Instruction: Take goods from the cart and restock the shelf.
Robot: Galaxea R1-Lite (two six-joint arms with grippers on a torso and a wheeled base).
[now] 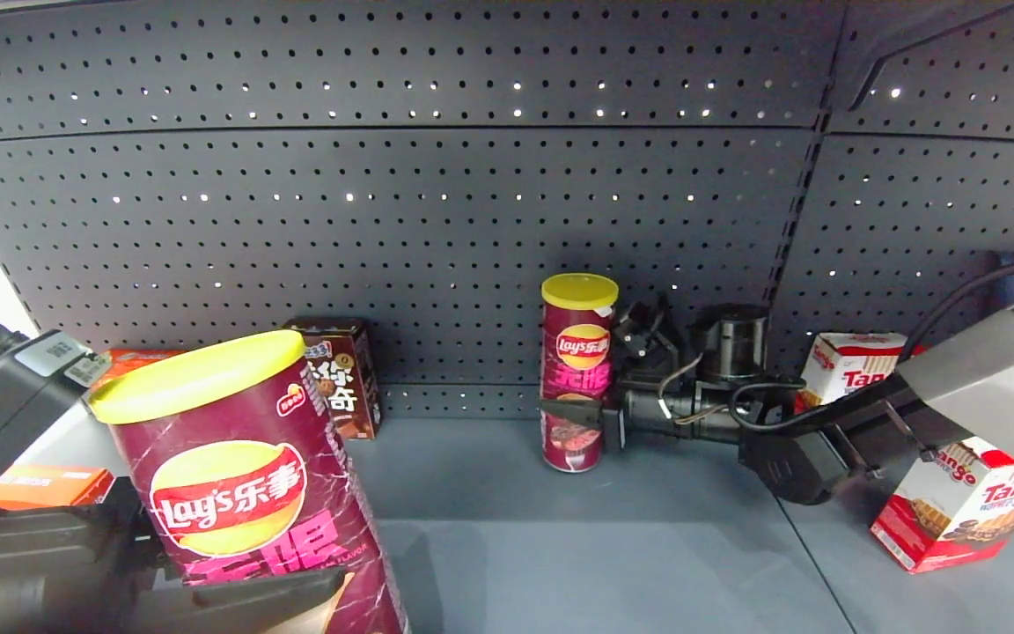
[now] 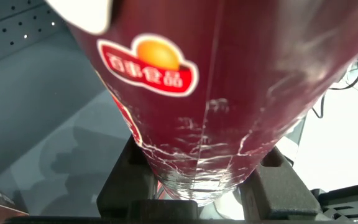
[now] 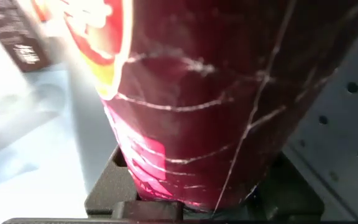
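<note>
Closest to me, my left hand (image 2: 199,190) is clamped on the near can (image 1: 243,493), a maroon tube of crisps with a yellow lid. One dark finger (image 2: 126,183) presses each side of its lower part. I hold it low on my left, nearer than anything on the shelf (image 1: 648,546), and it leans slightly. Its label has a red banner logo across a yellow disc, with big pink characters beneath. The left wrist view catches a small red badge with an orange dot and white characters. The can's bottom is cut off at the head view's edge.

Just left of it lies an orange box (image 1: 40,484), mostly covered by my left arm, its print too small to make out.

Farther in, my right arm reaches level across the shelf from the right. My right hand (image 1: 579,414) pinches the far can (image 1: 576,379) around its middle, with one finger crossing the front of the label. This can has the same label and stands upright, its base down at the shelf floor close to the pegboard (image 1: 384,220). The right wrist view shows white marbled veins over the maroon.

A brown box (image 1: 340,374) with white characters stands against the pegboard. On the right are two red-and-white wafer boxes. The nearer wafer box (image 1: 956,506) is tilted and the farther wafer box (image 1: 850,365) sits by the pegboard, both partly hidden by my arm.
</note>
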